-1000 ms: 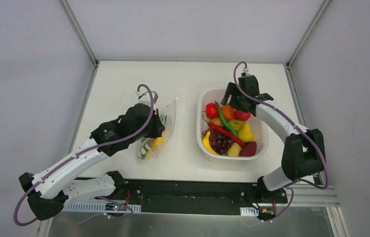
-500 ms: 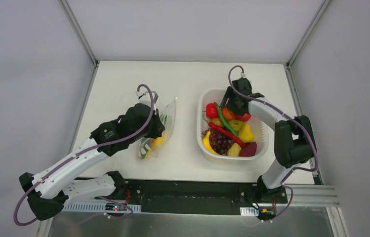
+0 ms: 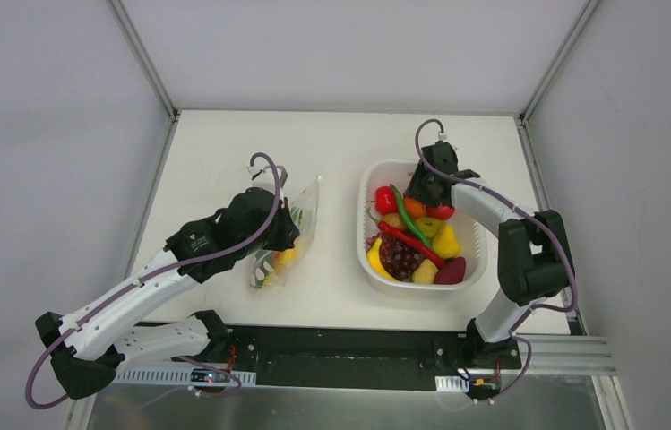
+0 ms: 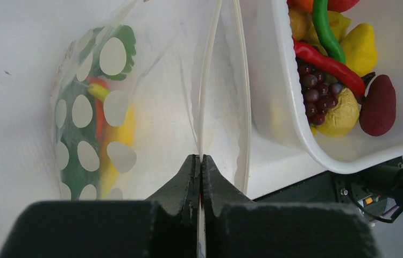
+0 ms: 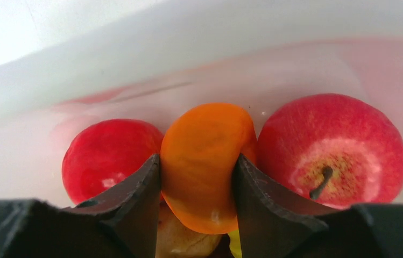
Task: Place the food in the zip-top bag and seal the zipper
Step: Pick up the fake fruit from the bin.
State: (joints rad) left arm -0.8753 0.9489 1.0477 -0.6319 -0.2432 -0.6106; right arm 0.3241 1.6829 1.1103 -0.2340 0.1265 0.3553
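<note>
Right gripper (image 5: 197,164) snug around orange fruit (image 5: 208,145)

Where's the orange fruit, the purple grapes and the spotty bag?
orange fruit (image 5: 207,161): right wrist view, middle of its skin.
purple grapes (image 4: 316,92): left wrist view, centre of the bunch.
spotty bag (image 4: 115,107): left wrist view, a white dot on its side.
</note>
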